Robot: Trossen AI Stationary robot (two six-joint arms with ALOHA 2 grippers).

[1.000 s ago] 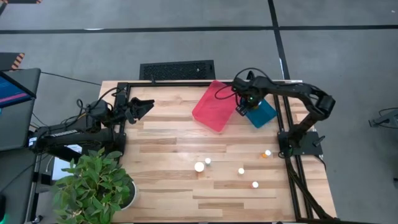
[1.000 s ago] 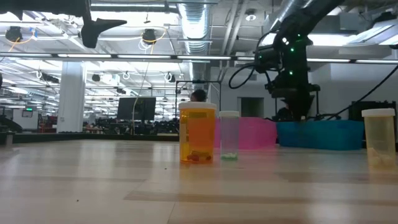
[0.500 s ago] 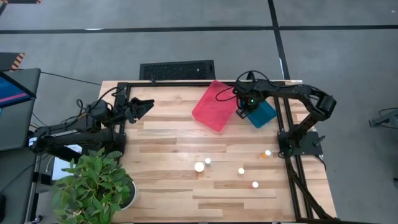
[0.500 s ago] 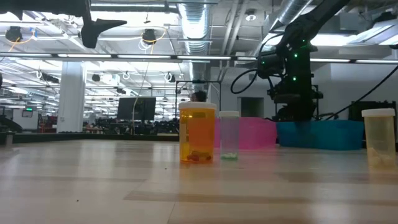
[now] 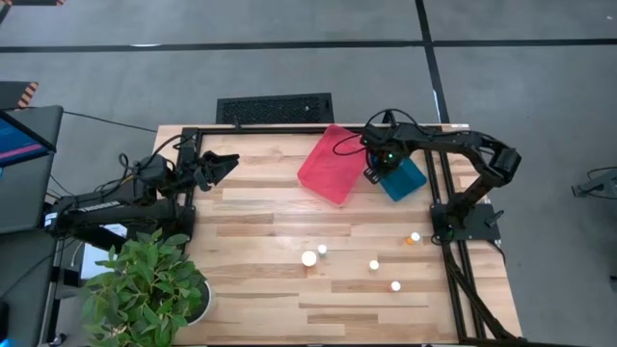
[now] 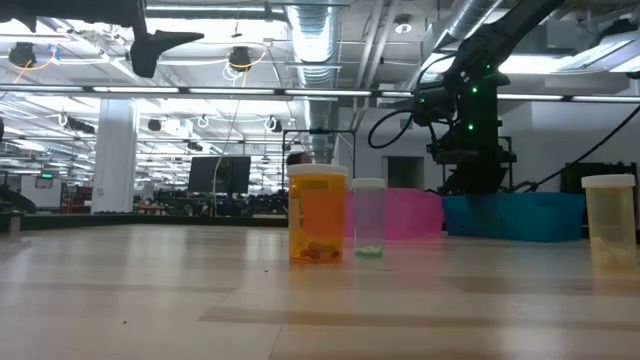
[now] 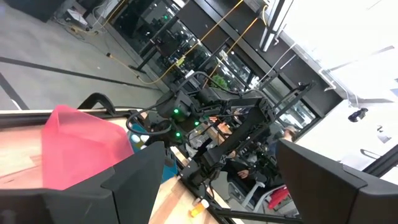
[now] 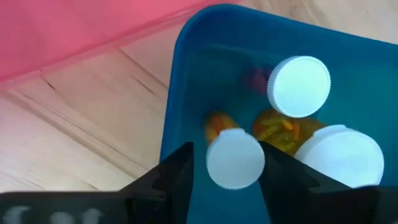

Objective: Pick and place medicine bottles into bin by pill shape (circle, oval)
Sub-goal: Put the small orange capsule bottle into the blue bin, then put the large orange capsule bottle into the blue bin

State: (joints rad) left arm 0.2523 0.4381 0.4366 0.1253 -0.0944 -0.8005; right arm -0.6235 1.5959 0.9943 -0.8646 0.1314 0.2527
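My right gripper (image 5: 374,173) (image 8: 227,171) points down into the blue bin (image 5: 410,178) (image 8: 186,74), open. A small orange medicine bottle with a white cap (image 8: 235,158) stands between its fingers; blue shows between the cap and one finger. Two more capped bottles (image 8: 298,86) (image 8: 339,155) stand in the same bin. The pink bin (image 5: 328,164) lies beside it to the left. Several bottles (image 5: 308,258) (image 5: 374,264) (image 5: 415,236) stand upright on the table's near right part. My left gripper (image 5: 227,164) (image 7: 217,186) waits open at the far left, raised above the table.
In the low view a wide orange bottle (image 6: 318,215), a slim clear one (image 6: 368,218) and a pale one (image 6: 608,215) stand in front of the bins. A potted plant (image 5: 145,289) overhangs the near left corner. The table's left is bare wood.
My right gripper has sunk a little into the blue bin and tipped slightly, then kept still.
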